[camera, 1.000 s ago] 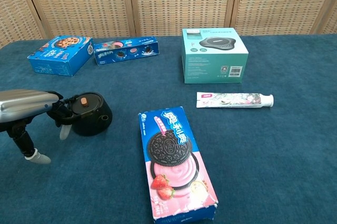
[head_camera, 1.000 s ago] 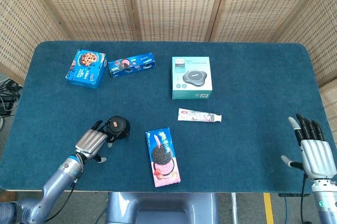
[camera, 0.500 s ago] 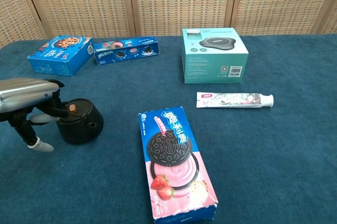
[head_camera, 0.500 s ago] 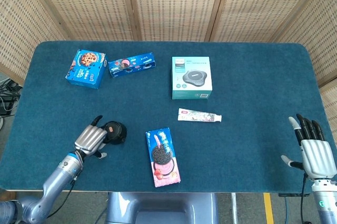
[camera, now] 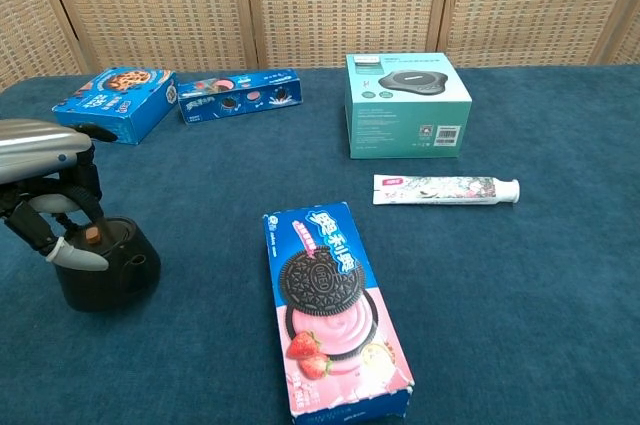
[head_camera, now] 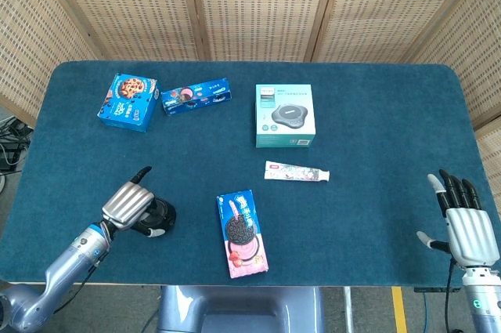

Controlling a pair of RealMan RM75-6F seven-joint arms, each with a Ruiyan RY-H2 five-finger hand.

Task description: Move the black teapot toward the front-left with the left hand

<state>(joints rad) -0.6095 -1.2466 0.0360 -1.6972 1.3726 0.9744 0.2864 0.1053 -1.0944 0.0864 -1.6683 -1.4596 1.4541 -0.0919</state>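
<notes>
The black teapot [camera: 108,270] stands upright on the blue cloth near the front-left, small and round with an orange knob on its lid. My left hand [camera: 45,195] reaches over its top from the left, fingers curled down around its knob, gripping it. From the head view the teapot [head_camera: 159,215] peeks out to the right of my left hand [head_camera: 127,205]. My right hand [head_camera: 466,223] hovers over the table's front-right edge, fingers spread, holding nothing.
A pink Oreo box [camera: 334,308] lies just right of the teapot. A toothpaste tube [camera: 445,189] and a teal box [camera: 405,105] sit mid-table. Two blue biscuit boxes [camera: 113,104] [camera: 240,95] lie at the back left. The table's front edge [head_camera: 141,283] is close.
My left hand has drawn the teapot toward the front-left, away from the Oreo box. The right hand has stayed put.
</notes>
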